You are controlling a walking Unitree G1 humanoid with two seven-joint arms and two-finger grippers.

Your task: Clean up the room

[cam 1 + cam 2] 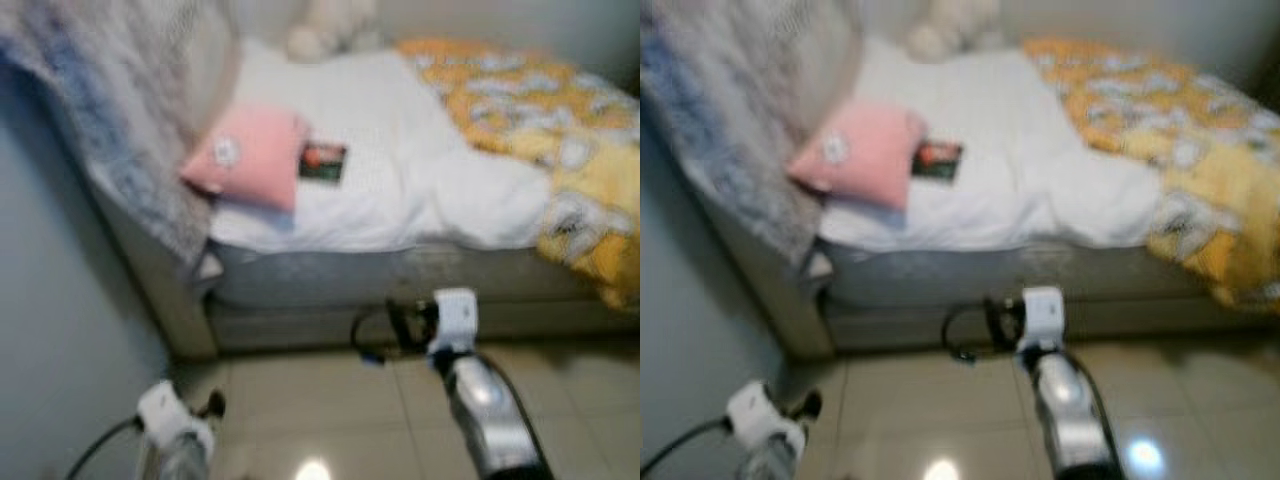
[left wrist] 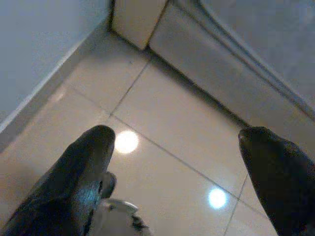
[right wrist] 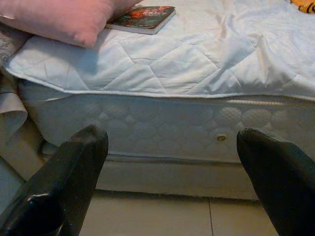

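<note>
A bed with a white quilt [image 1: 400, 170] stands before me. On it lie a pink pillow [image 1: 250, 155] and, just right of it, a dark book with a red cover picture [image 1: 322, 161], also seen as the book [image 3: 142, 18] beside the pillow [image 3: 59, 19]. My right gripper [image 3: 172, 147] is open, held low in front of the mattress side [image 3: 162, 123], its arm [image 1: 480, 400] reaching forward. My left gripper [image 2: 182, 147] is open too, pointing down at the tiled floor [image 2: 162, 128] near the wall; its arm [image 1: 175, 425] is low at the left.
A yellow patterned blanket [image 1: 560, 130] covers the bed's right side. A grey-blue blanket [image 1: 110, 110] drapes over the headboard at left. A pale soft toy [image 1: 325, 30] sits at the far end. The wall [image 1: 60, 330] is close on my left. Beige tiles [image 1: 330, 420] lie between me and the bed.
</note>
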